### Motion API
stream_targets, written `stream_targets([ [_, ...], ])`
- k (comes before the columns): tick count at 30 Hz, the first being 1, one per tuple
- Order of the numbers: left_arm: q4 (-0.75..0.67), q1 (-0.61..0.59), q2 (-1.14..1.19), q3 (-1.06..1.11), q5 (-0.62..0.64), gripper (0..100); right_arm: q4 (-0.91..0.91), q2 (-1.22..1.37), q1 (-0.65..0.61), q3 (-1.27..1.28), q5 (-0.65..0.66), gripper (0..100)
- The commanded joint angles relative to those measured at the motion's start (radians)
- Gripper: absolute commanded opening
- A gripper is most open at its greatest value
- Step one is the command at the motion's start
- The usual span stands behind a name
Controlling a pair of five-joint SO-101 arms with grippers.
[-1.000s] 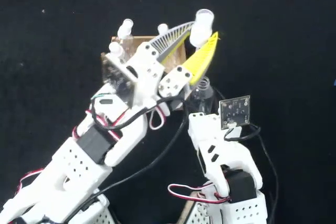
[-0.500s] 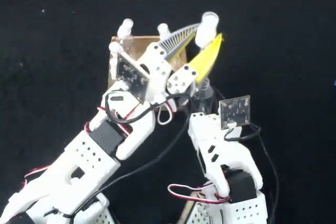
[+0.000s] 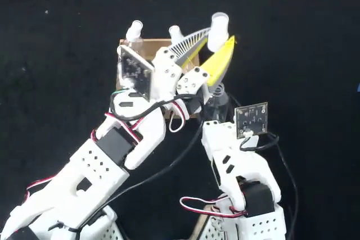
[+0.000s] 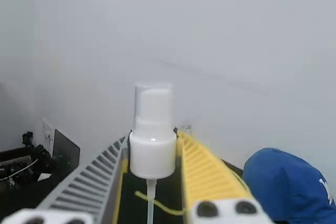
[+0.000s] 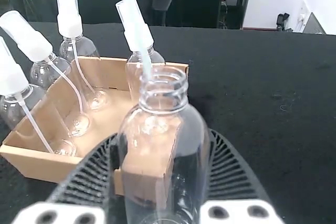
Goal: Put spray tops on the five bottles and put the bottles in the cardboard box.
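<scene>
In the high view the left tool point(image 3: 219, 34) sits at the upper centre of the frame, its grey and yellow fingers narrowed onto the white spray top point(image 3: 218, 25) held between their tips. Just below it in the picture, close beside the yellow finger, stands the open bottle point(image 3: 217, 97), clear and without a top, at the end of the arm that comes up from the lower right of the frame. The left wrist view shows the spray top point(image 4: 153, 135) pinched at its collar between the 2 fingers, its head above them and its thin tube point(image 4: 150, 203) hanging down between them. In the right wrist view the right tool point(image 5: 161, 142) has its dark fingers closed against both sides of the open bottle point(image 5: 160, 153). The tube point(image 5: 145, 64) slants down to the rim of the bottle's neck, and I cannot tell whether its end is inside the mouth. Behind the open bottle lies the cardboard box point(image 5: 47, 161), holding 4 capped bottles point(image 5: 71, 51) that lean at different angles. In the high view the cardboard box point(image 3: 147, 48) lies on the black desk point(image 3: 304, 54) left of the upper centre, partly under the left arm.
</scene>
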Motion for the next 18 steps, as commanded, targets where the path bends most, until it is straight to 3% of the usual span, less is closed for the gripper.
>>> stream_targets([
  [1, 0.038, -0.007, -0.005, -0.015, 0.055, 5, -0.032, -0.099, -0.014, -0.004, -0.005, 7.4],
  [11, 0.041, -0.01, -0.074, -0.054, 0.091, 6, -0.032, -0.099, -0.014, -0.004, -0.005, 7.4],
  [18, 0.14, -0.01, -0.072, -0.044, 0.098, 6, -0.032, -0.099, -0.014, -0.004, -0.005, 7.4],
])
